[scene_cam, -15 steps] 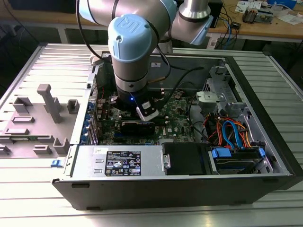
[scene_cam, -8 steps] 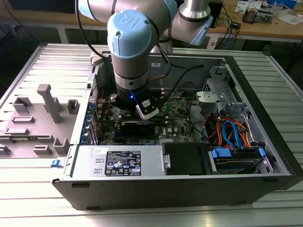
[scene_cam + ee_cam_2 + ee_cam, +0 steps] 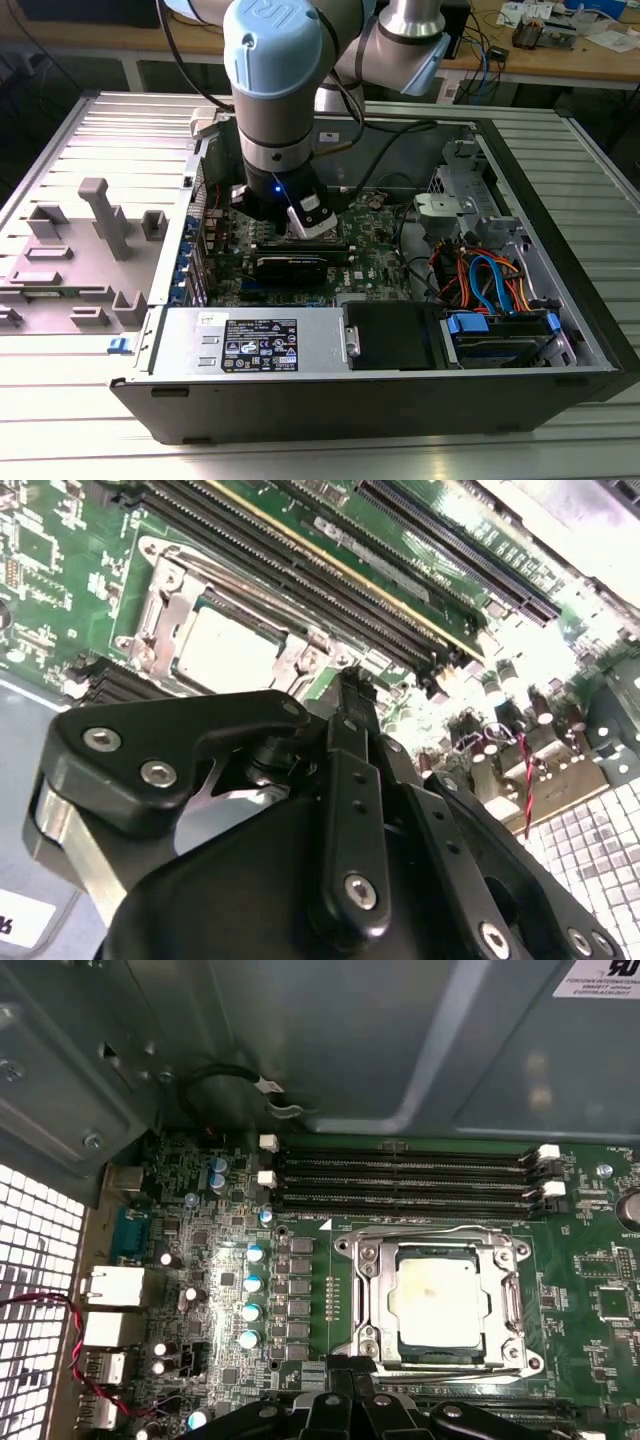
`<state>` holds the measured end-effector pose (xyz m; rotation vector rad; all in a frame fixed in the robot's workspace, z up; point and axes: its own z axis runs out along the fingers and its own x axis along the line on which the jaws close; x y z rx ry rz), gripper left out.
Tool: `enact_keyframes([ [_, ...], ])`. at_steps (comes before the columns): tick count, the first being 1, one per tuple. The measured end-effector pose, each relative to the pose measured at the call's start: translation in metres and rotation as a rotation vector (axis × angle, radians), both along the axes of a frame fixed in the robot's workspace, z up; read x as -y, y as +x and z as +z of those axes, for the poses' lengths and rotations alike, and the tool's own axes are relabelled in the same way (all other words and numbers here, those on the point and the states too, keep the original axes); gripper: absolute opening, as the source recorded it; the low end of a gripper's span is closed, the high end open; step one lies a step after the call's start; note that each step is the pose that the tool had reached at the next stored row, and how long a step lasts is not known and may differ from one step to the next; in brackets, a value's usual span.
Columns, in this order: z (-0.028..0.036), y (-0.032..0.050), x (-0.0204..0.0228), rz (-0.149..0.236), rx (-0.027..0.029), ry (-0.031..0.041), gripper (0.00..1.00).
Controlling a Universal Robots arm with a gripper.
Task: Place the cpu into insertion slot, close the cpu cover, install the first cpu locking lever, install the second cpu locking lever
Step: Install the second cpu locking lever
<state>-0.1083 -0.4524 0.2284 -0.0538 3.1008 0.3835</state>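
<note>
- One arm reaches down into the open computer case in the exterior view, its gripper low over the green motherboard.
- In the second wrist view, the gripper has its fingers drawn close together, holding nothing, just beside the insertion slot.
- In the first wrist view, the cpu lies seated in the slot, with the cpu cover closed flat around it.

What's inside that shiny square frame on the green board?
Inside the cpu cover, the cpu shows its pale metal top, lying flat. The insertion slot underneath is hidden by the chip.
</note>
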Motion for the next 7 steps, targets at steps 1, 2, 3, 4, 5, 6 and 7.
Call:
enact_keyframes([
  [1, 0.0, 0.0, 0.0, 0.0, -0.0002, 0.0001, 0.11],
  [2, 0.0, 0.0, 0.0, 0.0, -0.0003, 0.0001, 0.11],
  [3, 0.0, 0.0, 0.0, 0.0, -0.0005, 0.0, 0.11],
  [4, 0.0, 0.0, 0.0, 0.0, -0.0006, 0.0, 0.11],
  [5, 0.0, 0.0, 0.0, 0.0, -0.0007, 0.0, 0.11],
  [6, 0.0, 0.0, 0.0, 0.0, -0.0008, 0.0, 0.11],
  [7, 0.0, 0.0, 0.0, 0.0, -0.0009, 0.0, 0.11],
])
